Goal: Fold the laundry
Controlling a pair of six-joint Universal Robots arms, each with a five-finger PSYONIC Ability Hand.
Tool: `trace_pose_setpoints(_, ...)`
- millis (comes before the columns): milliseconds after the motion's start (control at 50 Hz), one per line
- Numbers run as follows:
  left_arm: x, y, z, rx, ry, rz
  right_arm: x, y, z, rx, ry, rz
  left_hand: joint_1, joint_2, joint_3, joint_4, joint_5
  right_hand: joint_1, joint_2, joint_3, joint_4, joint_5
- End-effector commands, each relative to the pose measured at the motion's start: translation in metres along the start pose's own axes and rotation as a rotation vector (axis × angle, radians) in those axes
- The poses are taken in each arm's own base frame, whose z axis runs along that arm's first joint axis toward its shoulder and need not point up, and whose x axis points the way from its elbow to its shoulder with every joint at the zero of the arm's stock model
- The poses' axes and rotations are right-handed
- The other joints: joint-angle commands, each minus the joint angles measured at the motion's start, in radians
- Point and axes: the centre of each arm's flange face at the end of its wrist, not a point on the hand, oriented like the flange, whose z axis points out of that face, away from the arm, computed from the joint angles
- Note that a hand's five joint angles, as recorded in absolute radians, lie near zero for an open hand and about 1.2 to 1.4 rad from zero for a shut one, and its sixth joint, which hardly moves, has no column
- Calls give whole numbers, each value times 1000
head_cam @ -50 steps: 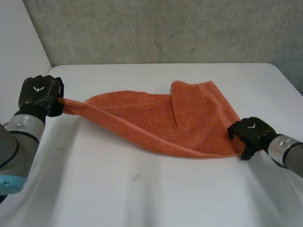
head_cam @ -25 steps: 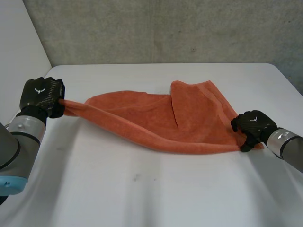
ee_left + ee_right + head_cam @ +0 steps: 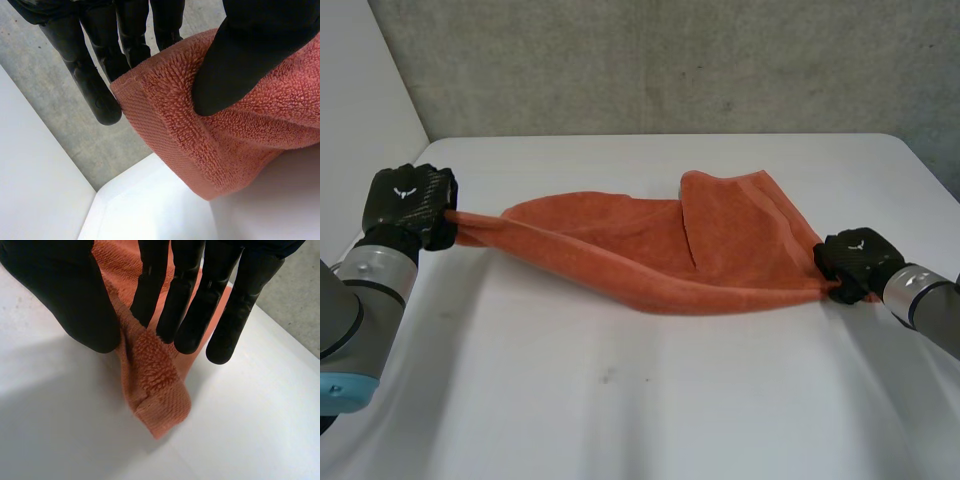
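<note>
The left hand (image 3: 410, 200) and the right hand (image 3: 855, 262) each pinch a corner of the orange towel (image 3: 670, 250) between thumb and fingers. It lies mostly on the white table (image 3: 620, 400), slack between them, with one flap doubled over. This looks like the spreading step, and next it wants lifting and pulling taut. A grey concrete wall (image 3: 670, 60) stands behind.

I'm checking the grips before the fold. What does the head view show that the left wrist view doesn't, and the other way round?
Head view: the whole orange towel lying slack between left hand and right hand. Left wrist view: the thumb pinching the towel's hemmed corner against the fingers. Both: the left hand's hold on the towel, and the white table.
</note>
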Motion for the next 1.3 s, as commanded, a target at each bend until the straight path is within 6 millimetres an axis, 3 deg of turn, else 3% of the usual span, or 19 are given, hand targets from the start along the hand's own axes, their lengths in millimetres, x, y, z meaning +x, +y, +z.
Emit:
trace_pose_setpoints(20, 1, 0, -1, -1, 2, 0, 3, -3, 1, 3, 8, 24, 250, 197, 203, 200, 252, 188, 1, 0, -9, 160)
trace_pose_setpoints(60, 1, 0, -1, -1, 2, 0, 4, -4, 0, 4, 12, 31, 250, 197, 203, 200, 252, -102, -288, -290, -299, -130)
trace_pose_setpoints(80, 1, 0, -1, -1, 2, 0, 5, -6, 0, 7, 15, 34, 250, 197, 203, 200, 252, -123, -310, -311, -320, -151)
trace_pose_setpoints(200, 2, 2, -2, -8, 6, -1, 8, -11, -3, 12, 20, 82, 250, 197, 203, 200, 252, -144, -330, -332, -341, -172)
trace_pose_setpoints(280, 4, 2, -3, -7, 12, 0, 10, -11, -2, 15, 27, 85, 250, 197, 203, 200, 252, -284, -471, -472, -482, -313)
trace_pose_setpoints(520, 5, 1, -3, -6, 15, 0, 13, -10, 0, 14, 33, 81, 250, 197, 203, 200, 252, -267, -454, -455, -464, -296)
trace_pose_setpoints(620, 5, 2, -4, -7, 15, 0, 11, -5, 2, 5, 29, 85, 250, 197, 203, 200, 252, -150, -337, -338, -347, -179)
trace_pose_setpoints(700, 5, 3, -4, -10, 16, 0, 11, -4, 4, 4, 25, 83, 250, 197, 203, 200, 252, 403, 216, 215, 205, 374)
trace_pose_setpoints(860, 6, 0, -6, -11, 18, 3, 19, -15, -1, 18, 54, 85, 250, 197, 203, 200, 252, 404, 218, 216, 207, 376)
trace_pose_setpoints(940, 8, -12, -14, -15, 33, 11, 40, -61, -35, 39, 154, 40, 250, 197, 203, 200, 252, 404, 218, 216, 207, 376)
trace_pose_setpoints(1060, -4, -58, -32, 55, 15, 33, 49, -112, -87, 43, 221, -24, 250, 197, 203, 200, 252, 404, 218, 216, 207, 376)
trace_pose_setpoints(1080, -4, -58, -32, 55, 15, 33, 50, -126, -104, 52, 236, -48, 250, 197, 203, 200, 252, 404, 218, 216, 207, 376)
trace_pose_setpoints(1100, -9, -77, -40, 100, -3, 36, 50, -131, -112, 53, 242, -62, 250, 197, 203, 200, 252, 404, 218, 216, 207, 376)
trace_pose_setpoints(1180, -13, -98, -53, 150, -15, 43, 39, -142, -142, 4, 219, -118, 250, 197, 203, 200, 252, 404, 218, 216, 207, 376)
trace_pose_setpoints(1300, -12, -93, -66, 58, 9, 40, 15, -126, -161, -148, 102, -185, 250, 197, 203, 200, 252, 404, 218, 216, 207, 376)
